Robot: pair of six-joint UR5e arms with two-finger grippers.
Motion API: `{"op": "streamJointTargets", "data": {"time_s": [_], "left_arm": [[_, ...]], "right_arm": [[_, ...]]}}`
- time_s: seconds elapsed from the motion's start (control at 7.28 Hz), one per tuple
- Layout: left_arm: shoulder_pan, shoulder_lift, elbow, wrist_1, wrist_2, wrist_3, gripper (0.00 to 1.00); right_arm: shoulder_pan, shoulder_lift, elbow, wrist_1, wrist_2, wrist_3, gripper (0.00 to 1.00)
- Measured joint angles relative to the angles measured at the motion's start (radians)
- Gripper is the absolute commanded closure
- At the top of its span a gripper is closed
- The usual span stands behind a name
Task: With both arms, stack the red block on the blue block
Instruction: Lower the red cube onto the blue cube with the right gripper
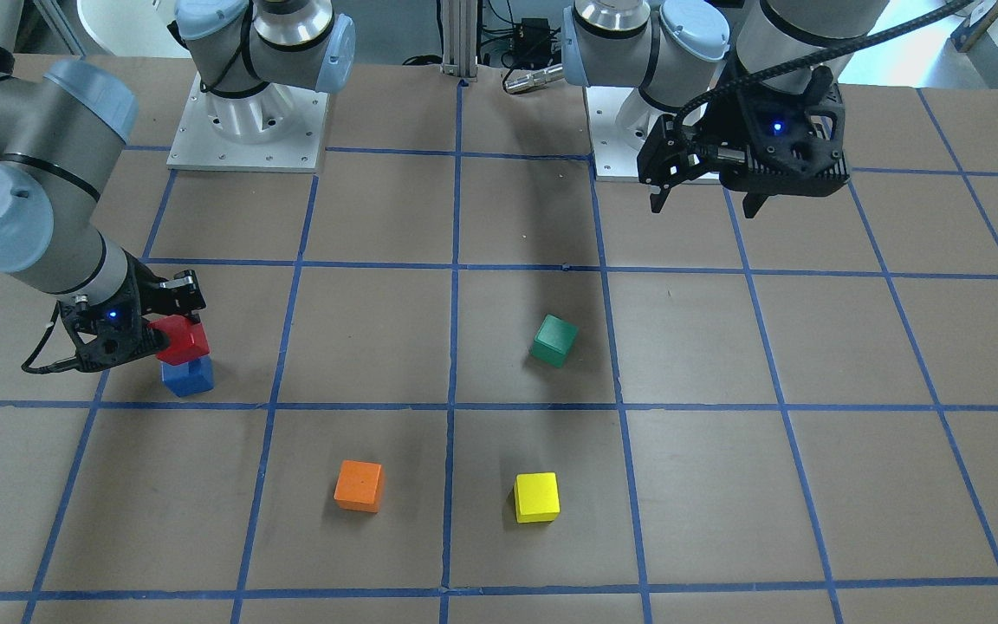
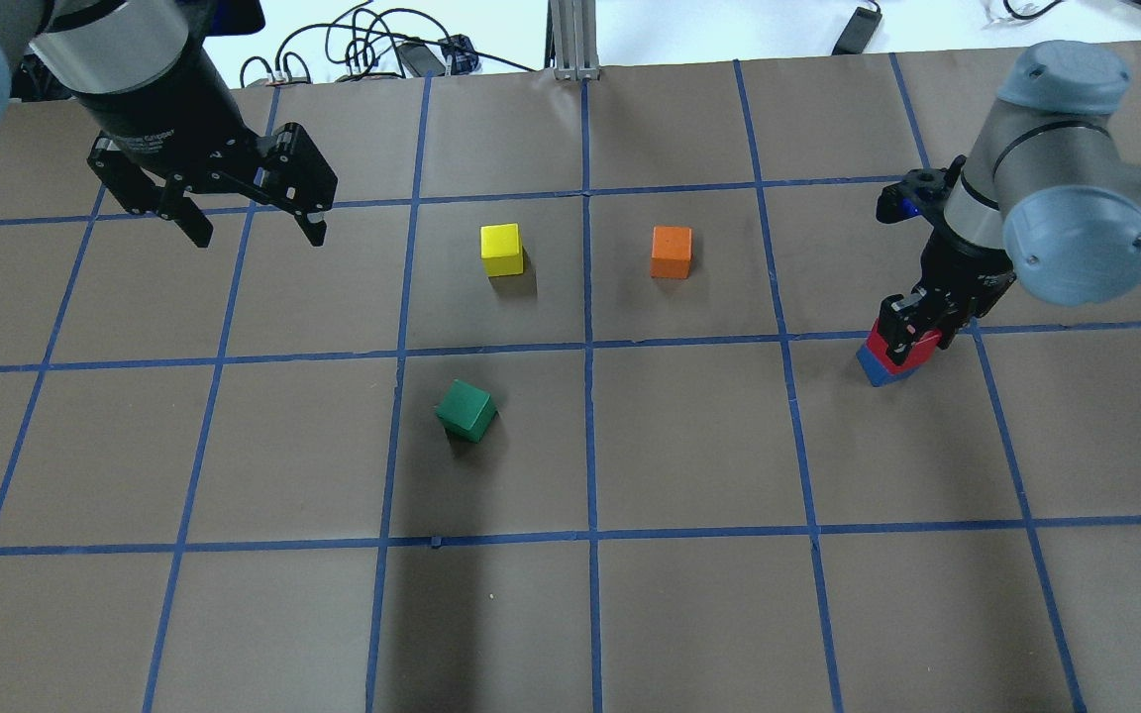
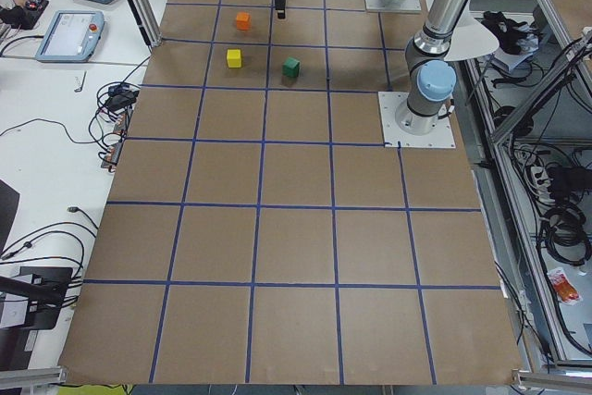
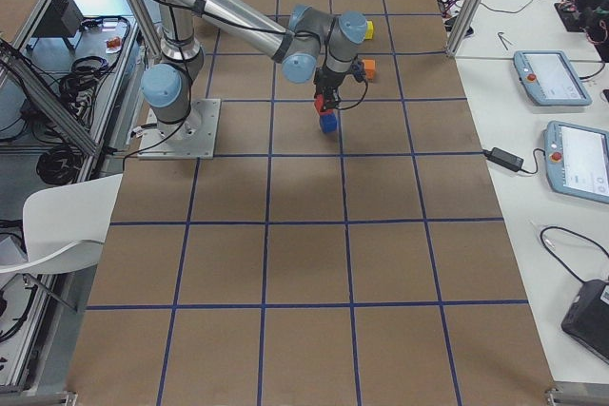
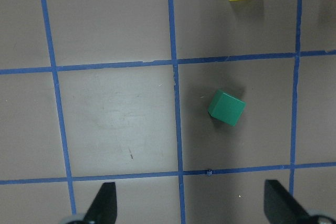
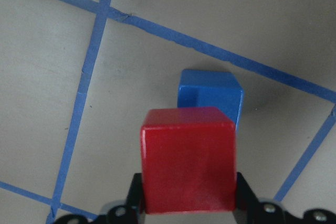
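1. Desk (image 2: pixel 630 614): brown top gridded with blue tape; carries all the cubes but the red one.
2. Left gripper (image 2: pixel 259 236): raised over the desk's far left, well apart from the stack, fingers spread, nothing between them.
3. Right gripper (image 2: pixel 909 335): pointing down, clamped on two opposite side faces of the red block.
4. Red block (image 6: pixel 188 161): held directly over the blue block, slightly offset. The two faces do not touch. Likely light, rigid and not fragile. The matte paint should give fair friction. Best taken on flat parallel sides, squarely, leaving the underside free to seat.
5. Blue block (image 6: pixel 210 98): on the desk beside a tape line, same size, probably easily nudged.
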Motion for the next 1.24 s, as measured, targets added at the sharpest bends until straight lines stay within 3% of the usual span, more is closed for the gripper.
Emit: {"op": "streamJointTargets", "data": {"time_s": [0.55,1.24], "left_arm": [[0.000,0.000,-0.001,0.000,-0.001,-0.001,0.00],[0.000,-0.001,0.001,0.002,-0.002,0.001,0.00]], "right_arm": [[-0.007,0.001,0.053,-0.144,0.021,-0.099,1.00],[-0.031,0.000,0.065,-0.159,0.015,-0.102,1.00]]}}
